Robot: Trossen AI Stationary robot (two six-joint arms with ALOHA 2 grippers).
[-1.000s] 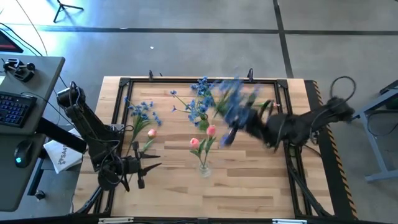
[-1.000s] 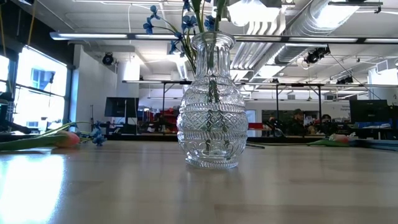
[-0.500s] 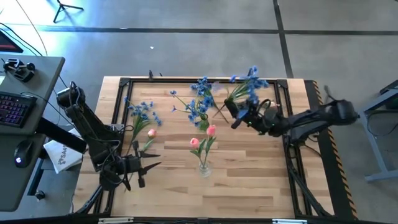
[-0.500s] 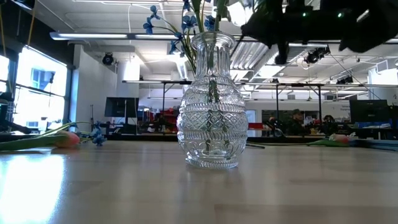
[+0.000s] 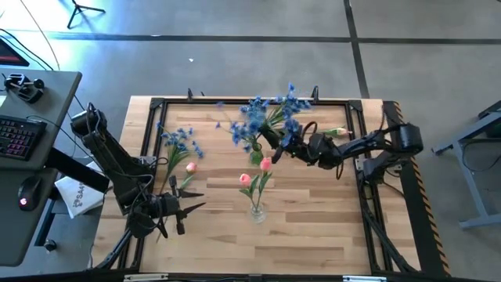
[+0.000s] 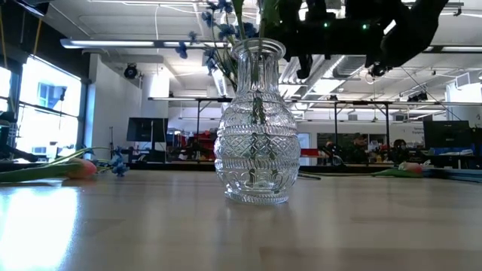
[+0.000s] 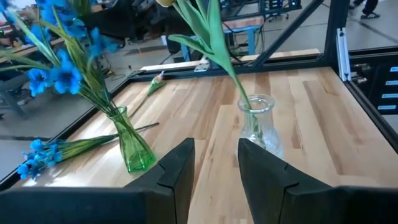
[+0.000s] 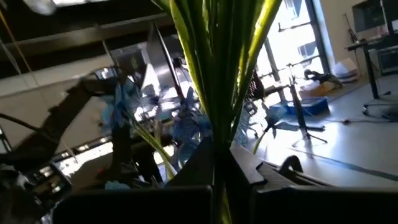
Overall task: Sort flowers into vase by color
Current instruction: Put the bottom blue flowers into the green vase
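Above the table's upper middle, the right gripper [image 5: 275, 143] clamps a blue spray [image 5: 270, 116] near the green vase [image 7: 132, 144]. Lower left, the left gripper [image 5: 194, 205] hovers, fingers parted and holding nothing.

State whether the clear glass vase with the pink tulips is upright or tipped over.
Upright. The clear glass vase stands on its base on the table, mouth upward, with pink tulips rising from its neck.

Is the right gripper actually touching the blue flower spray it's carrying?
Touching. In the right wrist view, the right gripper is shut on the blue spray's green stems, which pass between its fingers.
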